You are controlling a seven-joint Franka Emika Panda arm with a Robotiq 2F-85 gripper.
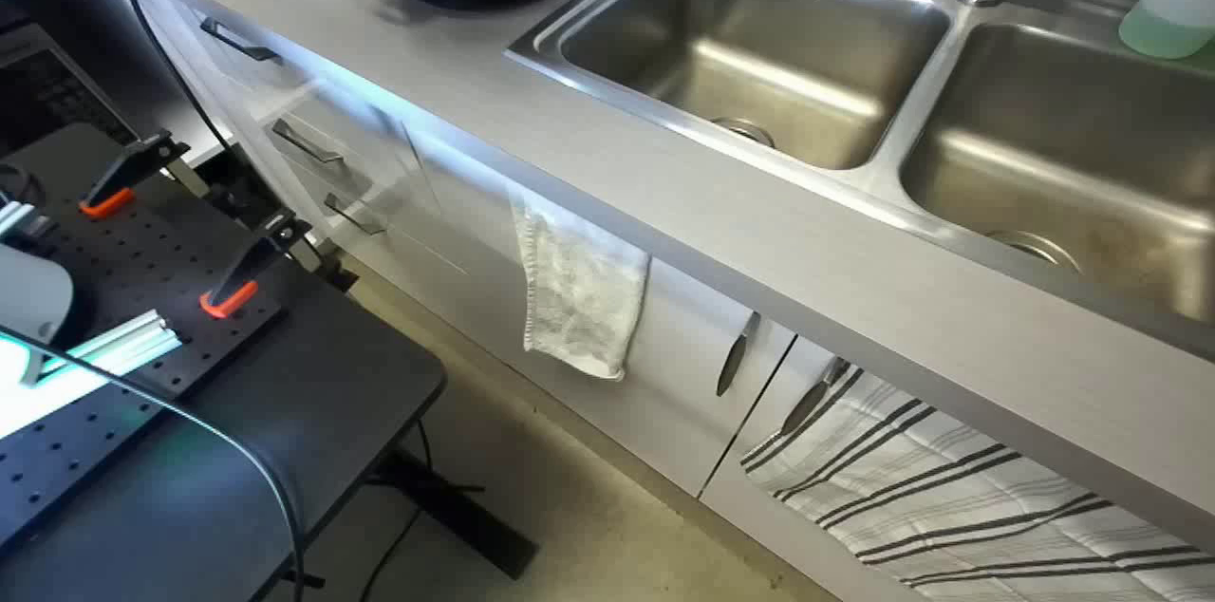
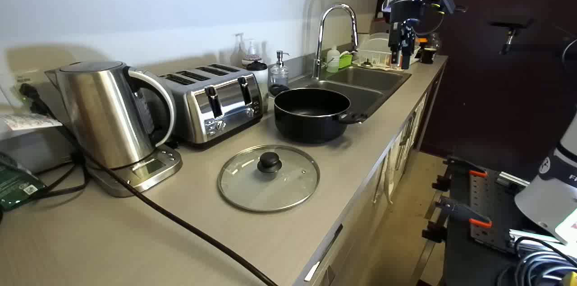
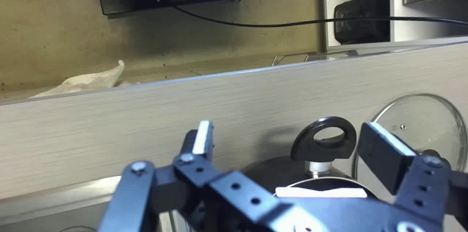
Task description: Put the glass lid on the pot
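Fingers point(image 3: 384, 160) are spread wide, holding nothing. The glass lid point(image 2: 269, 185) lies flat on the worktop point(image 2: 112, 241), just beside the black pot point(image 2: 310, 127). Probably light-ish and stiff but slick and breakable, so I'd pinch the black knob point(image 2: 269, 161).

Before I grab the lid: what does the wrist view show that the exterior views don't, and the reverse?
Only the wrist view clearly shows that the gripper is open and that a handle of the pot is looped. Only exterior views show the kettle, the toaster and the tap. Shared: that pot, and the glass lid lying beside it on the counter.
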